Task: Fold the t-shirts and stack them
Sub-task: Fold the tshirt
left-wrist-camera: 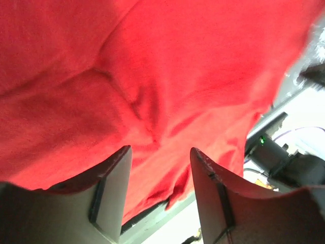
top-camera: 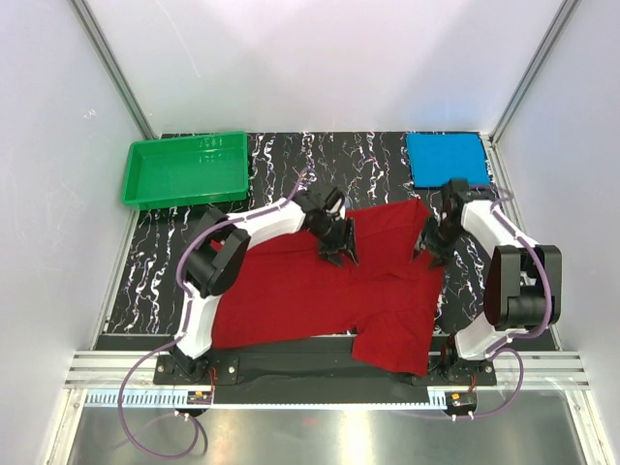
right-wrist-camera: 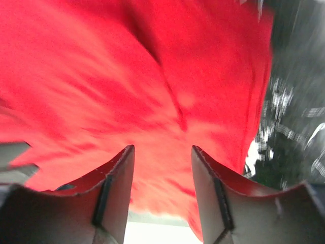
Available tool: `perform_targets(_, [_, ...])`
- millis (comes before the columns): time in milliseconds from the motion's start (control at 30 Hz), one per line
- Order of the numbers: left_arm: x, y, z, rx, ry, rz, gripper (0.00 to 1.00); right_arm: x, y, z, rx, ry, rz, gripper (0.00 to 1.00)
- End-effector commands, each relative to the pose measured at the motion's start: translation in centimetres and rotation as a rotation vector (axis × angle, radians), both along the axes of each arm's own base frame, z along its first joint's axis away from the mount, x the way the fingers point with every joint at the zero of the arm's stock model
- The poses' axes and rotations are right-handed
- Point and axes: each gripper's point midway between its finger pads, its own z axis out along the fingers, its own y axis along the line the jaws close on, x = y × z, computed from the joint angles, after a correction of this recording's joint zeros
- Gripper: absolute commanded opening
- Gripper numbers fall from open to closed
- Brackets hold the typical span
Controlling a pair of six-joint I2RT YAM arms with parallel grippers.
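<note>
Two shirts | red shirt (top-camera: 310, 291) unfolded | blue shirt (top-camera: 446, 160) folded | left hand (top-camera: 339, 252), right hand (top-camera: 427, 249): jaws parted over red shirt

The deep red t-shirt (top-camera: 291, 300) lies unfolded and rumpled across the middle of the table; its near right part reaches over the near edge; soft creases run through the cloth. The bright blue t-shirt (top-camera: 446, 160) lies flat in the far right corner; it is a neat folded rectangle.

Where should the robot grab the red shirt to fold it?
Probably pinch the red shirt at its far edge, from above. It lies spread out but rumpled, so only an edge lifts easily, and the open left hand and right hand hang there.
</note>
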Motion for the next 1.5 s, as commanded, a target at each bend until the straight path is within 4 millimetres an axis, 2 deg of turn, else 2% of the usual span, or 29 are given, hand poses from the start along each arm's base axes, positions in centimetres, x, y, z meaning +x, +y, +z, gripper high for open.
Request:
perform_targets(0, [1.2, 1.2, 6.0, -0.085, -0.152, -0.131, 0.55, 6.8, -1.2, 4.3, -0.067, -0.227, -0.022, 0.56])
perform_targets(33, [1.9, 2.6, 7.1, -0.073, -0.196, -0.117, 0.55, 8.8, -1.2, 5.6, -0.069, -0.277, -0.027, 0.57])
perform_targets(67, [1.9, 4.1, 6.4, -0.034, -0.221, -0.134, 0.56, 9.9, -1.2, 4.8, -0.068, -0.258, -0.032, 0.58])
perform_targets(100, [2.4, 6.0, 5.7, 0.04, -0.239, -0.108, 0.56, 10.7, -1.1, 4.7, -0.066, -0.259, -0.033, 0.59])
perform_targets(133, [3.4, 8.1, 6.3, 0.067, -0.27, -0.071, 0.57, 12.4, -1.1, 5.7, -0.065, -0.294, -0.031, 0.59])
perform_targets(167, [3.3, 10.1, 5.0, 0.115, -0.266, -0.064, 0.59, 13.1, -1.0, 4.5, -0.062, -0.263, -0.026, 0.59])
perform_targets(200, [4.1, 12.0, 4.6, 0.174, -0.293, -0.03, 0.59, 13.8, -1.1, 4.6, -0.062, -0.269, -0.023, 0.6])
perform_targets(233, [4.8, 14.9, 4.2, 0.217, -0.3, 0.017, 0.59, 15.1, -1.0, 4.3, -0.062, -0.274, -0.023, 0.6])
perform_targets(300, [6.1, 18.0, 3.9, 0.279, -0.329, 0.083, 0.59, 16.3, -1.0, 4.2, -0.062, -0.278, -0.018, 0.6])
perform_targets(333, [6.7, 20.2, 3.6, 0.302, -0.33, 0.127, 0.6, 17.2, -1.0, 3.8, -0.06, -0.276, -0.019, 0.6])
perform_targets(400, [8.0, 22.2, 3.1, 0.344, -0.354, 0.176, 0.59, 18.3, -0.7, 3.5, -0.061, -0.288, -0.016, 0.6])
perform_targets(500, [9.6, 25.5, 1.2, 0.422, -0.315, 0.252, 0.57, 19.7, 0.5, 2.8, -0.078, -0.293, 0.013, 0.59])
perform_targets(533, [9.9, 26.0, 0.9, 0.434, -0.305, 0.276, 0.57, 19.9, 1.4, 1.8, -0.078, -0.273, 0.036, 0.59])
perform_targets(600, [10.2, 27.5, 0.3, 0.458, -0.272, 0.322, 0.55, 20.4, 2.5, 1.8, -0.072, -0.268, 0.056, 0.59])
perform_targets(667, [10.4, 28.3, -0.5, 0.481, -0.251, 0.348, 0.55, 20.6, 3.3, 0.9, -0.081, -0.251, 0.067, 0.59])
perform_targets(700, [10.5, 29.0, -1.1, 0.5, -0.236, 0.365, 0.55, 21.1, 3.2, 0.9, -0.097, -0.258, 0.069, 0.59])
perform_targets(933, [10.9, 32.1, -3.3, 0.566, -0.166, 0.451, 0.56, 21.4, 3.8, -2.6, -0.128, -0.202, 0.107, 0.57])
perform_targets(1100, [11.5, 33.6, -4.6, 0.578, -0.13, 0.499, 0.56, 22.1, 5.3, -4.2, -0.143, -0.204, 0.165, 0.57])
perform_targets(1167, [11.7, 34.4, -4.9, 0.601, -0.127, 0.514, 0.57, 22.7, 5.9, -5.1, -0.149, -0.198, 0.192, 0.57])
perform_targets(1200, [11.8, 34.8, -5.2, 0.601, -0.117, 0.525, 0.57, 23.3, 6.2, -4.7, -0.151, -0.211, 0.198, 0.57])
perform_targets(1233, [12.0, 34.9, -5.2, 0.597, -0.118, 0.531, 0.57, 23.4, 6.4, -5.8, -0.154, -0.194, 0.208, 0.57])
perform_targets(1300, [12.3, 35.6, -5.3, 0.604, -0.123, 0.549, 0.57, 24.0, 7.0, -6.0, -0.153, -0.201, 0.22, 0.57])
perform_targets(1367, [12.7, 35.8, -5.3, 0.597, -0.124, 0.555, 0.57, 25.5, 7.8, -6.2, -0.154, -0.228, 0.237, 0.57])
perform_targets(1400, [13.0, 36.1, -5.4, 0.597, -0.124, 0.563, 0.57, 26.8, 8.0, -5.1, -0.156, -0.264, 0.233, 0.57])
perform_targets(1433, [13.4, 36.2, -5.2, 0.594, -0.129, 0.564, 0.57, 27.1, 8.2, -6.2, -0.158, -0.255, 0.24, 0.57])
perform_targets(1467, [13.4, 36.2, -5.2, 0.597, -0.125, 0.565, 0.57, 27.7, 8.4, -6.1, -0.153, -0.268, 0.242, 0.57])
